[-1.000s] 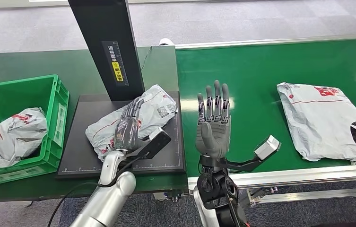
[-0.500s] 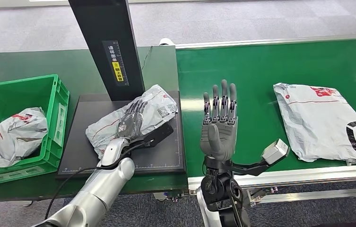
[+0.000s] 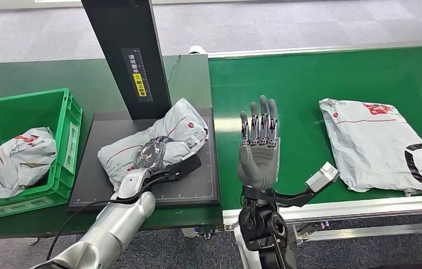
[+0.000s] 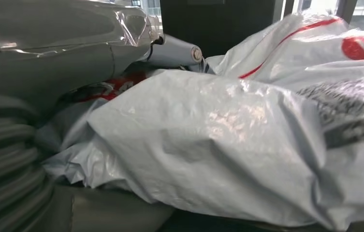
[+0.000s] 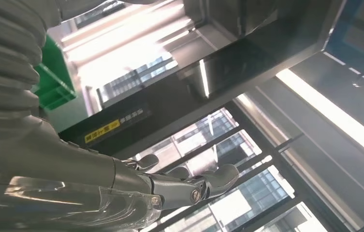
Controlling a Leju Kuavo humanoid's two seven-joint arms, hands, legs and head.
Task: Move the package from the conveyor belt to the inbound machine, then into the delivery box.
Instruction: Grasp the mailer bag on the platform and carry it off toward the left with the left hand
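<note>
Package [image 3: 163, 137] lies on the inbound machine's black plate [image 3: 93, 193]. Left hand [image 3: 151, 154] curls onto its crumpled middle. Right hand [image 3: 259, 147] spread, empty. Soft, light, slippery poly bag, likely; bunch a fold to hold.

The left hand [image 3: 151, 153] now curls onto the package [image 3: 153, 144], and the flat package [image 3: 384, 144] on the belt sits further left.

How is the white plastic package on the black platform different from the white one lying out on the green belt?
The crumpled white plastic package on the black platform is bunched into a lump, while the flat white plastic package on the green belt is spread out smooth. The left hand grips the crumpled one; the flat one lies untouched, apart from the raised right hand. Both are white mailers with red markings.
</note>
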